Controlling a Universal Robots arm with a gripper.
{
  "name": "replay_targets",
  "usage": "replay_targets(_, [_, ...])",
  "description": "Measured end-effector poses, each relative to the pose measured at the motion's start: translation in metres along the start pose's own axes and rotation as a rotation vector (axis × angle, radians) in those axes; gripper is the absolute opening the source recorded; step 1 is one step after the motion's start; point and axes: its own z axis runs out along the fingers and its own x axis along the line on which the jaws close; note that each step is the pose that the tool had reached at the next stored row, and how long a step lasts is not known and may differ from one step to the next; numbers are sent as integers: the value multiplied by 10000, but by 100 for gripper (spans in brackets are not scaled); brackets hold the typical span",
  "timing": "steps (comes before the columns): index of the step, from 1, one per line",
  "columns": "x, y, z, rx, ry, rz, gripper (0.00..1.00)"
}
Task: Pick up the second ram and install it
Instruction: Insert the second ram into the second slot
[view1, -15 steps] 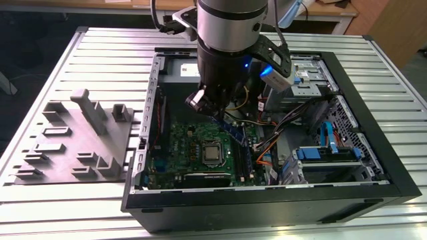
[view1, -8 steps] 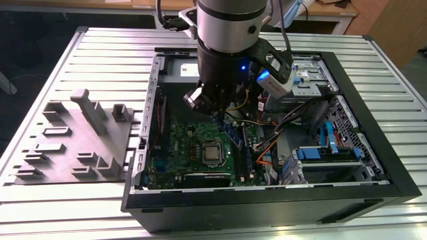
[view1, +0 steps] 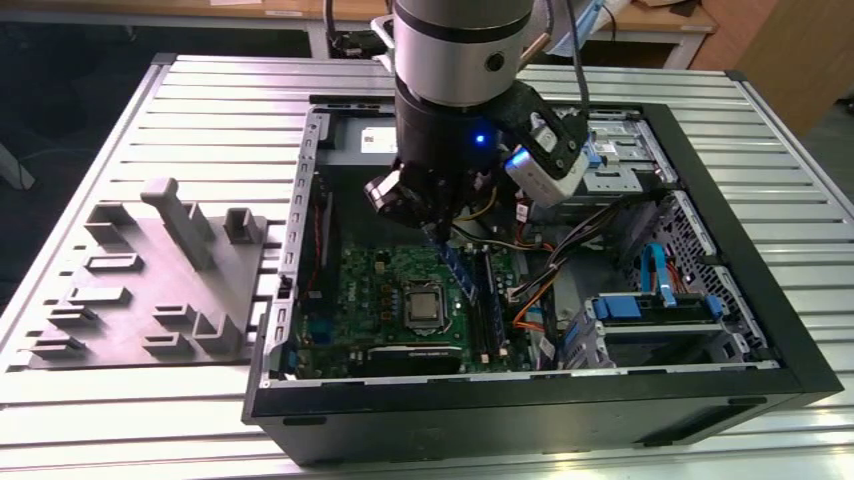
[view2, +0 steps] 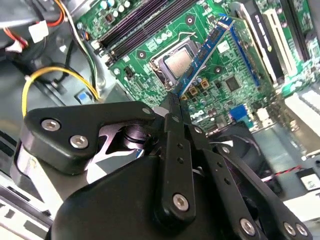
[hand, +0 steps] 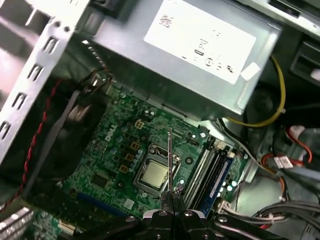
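My gripper (view2: 176, 102) is shut on the second ram (view2: 207, 50), a thin card that looks blue with small chips in the second wrist view. In the first wrist view the ram (hand: 170, 160) shows edge-on as a thin line rising from the closed fingers. It hangs above the green board (view2: 150, 45), over the processor socket (hand: 154, 174) and apart from the long black slots (hand: 210, 170). In the exterior view the gripper (view1: 441, 232) reaches down into the open computer case (view1: 747, 300).
A grey fixture plate with an upright post (view1: 174, 215) lies on the exterior view's left. Inside the case are the silver power supply (hand: 190, 45), a black fan (hand: 75, 135), bundled cables (view1: 534, 290) and a drive cage (view1: 654, 310).
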Motion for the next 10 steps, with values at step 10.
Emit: replay_targets(10, [1,-1,19,85,-100,1997,11])
